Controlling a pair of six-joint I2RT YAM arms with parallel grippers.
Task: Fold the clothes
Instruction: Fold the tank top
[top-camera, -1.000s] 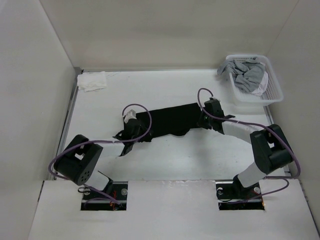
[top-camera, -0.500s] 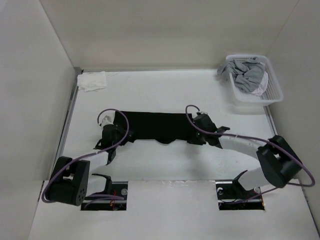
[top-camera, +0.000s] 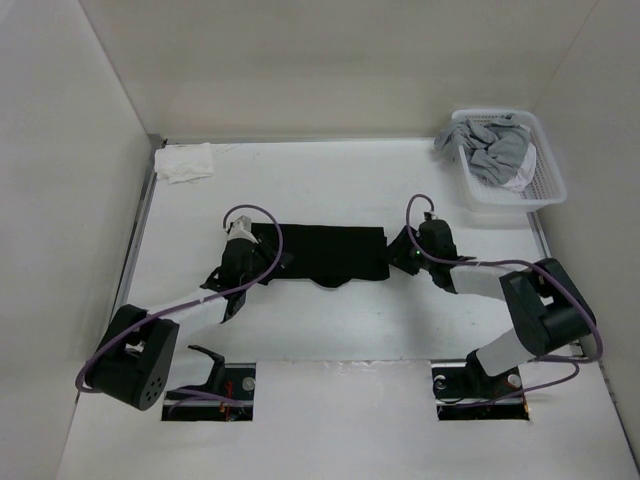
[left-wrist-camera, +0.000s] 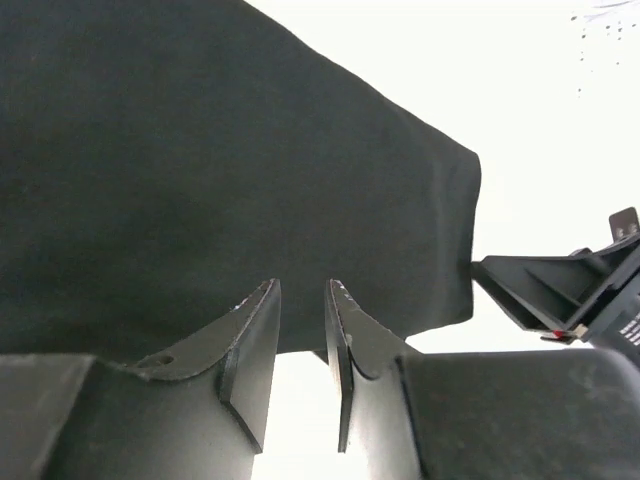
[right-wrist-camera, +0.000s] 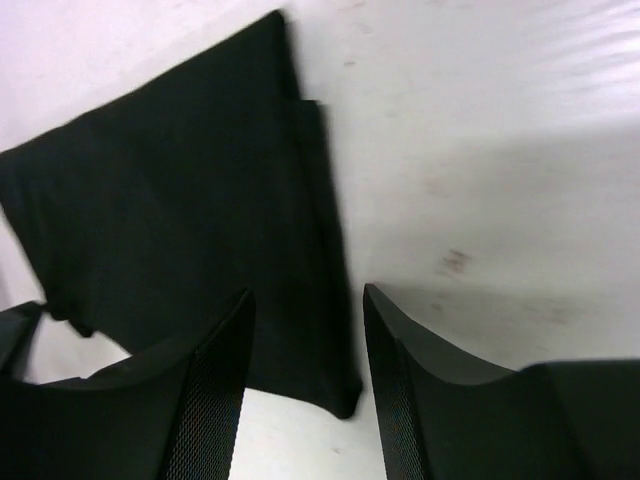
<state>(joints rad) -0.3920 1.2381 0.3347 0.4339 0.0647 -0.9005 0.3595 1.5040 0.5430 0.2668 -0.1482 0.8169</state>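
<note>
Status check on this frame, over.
Open and empty: left hand, right hand. Lying flat: black shirt, a hand at each end. Far off: basket, white cloth.

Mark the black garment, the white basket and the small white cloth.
black garment (top-camera: 325, 252): top external view, middle of the flattened fabric.
white basket (top-camera: 500, 200): top external view, its near wall.
small white cloth (top-camera: 185, 162): top external view, centre of the crumpled cloth.

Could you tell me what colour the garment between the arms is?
The garment is plain black, clearest in the top external view.
</note>
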